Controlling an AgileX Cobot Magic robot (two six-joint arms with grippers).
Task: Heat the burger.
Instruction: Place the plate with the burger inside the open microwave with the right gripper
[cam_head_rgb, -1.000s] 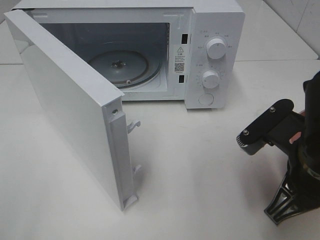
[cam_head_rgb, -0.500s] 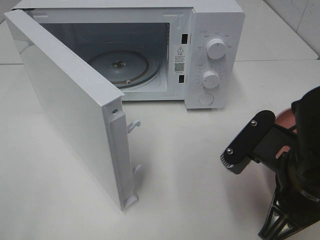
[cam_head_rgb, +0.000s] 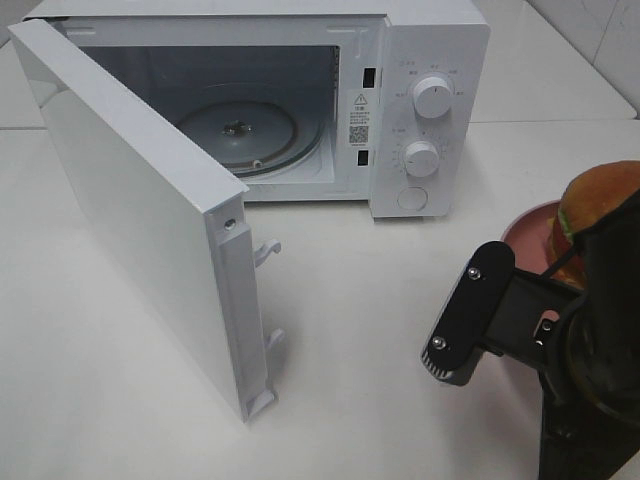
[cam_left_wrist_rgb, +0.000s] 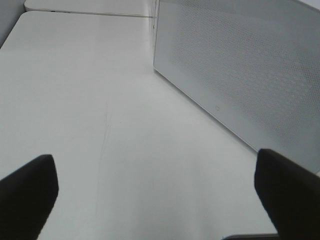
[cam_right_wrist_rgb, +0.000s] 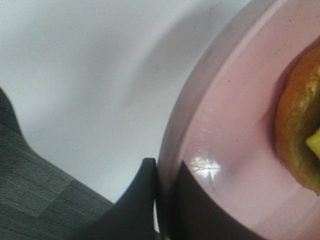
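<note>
Right jaws pinched rim of pink plate (cam_right_wrist_rgb: 225, 125). Burger (cam_head_rgb: 598, 205) sat on plate at right edge of table (cam_head_rgb: 380, 330), well apart from microwave (cam_head_rgb: 430, 60). Within last second we saw plate and burger come into view as right arm shifted left. We judged carry likely begun. Door (cam_head_rgb: 130, 220) stood wide, turntable (cam_head_rgb: 240, 135) bare, so loading path looked free. Left jaws spread, holding nothing, near door's outer face. Loading, closing, dial setting not yet done.
</note>
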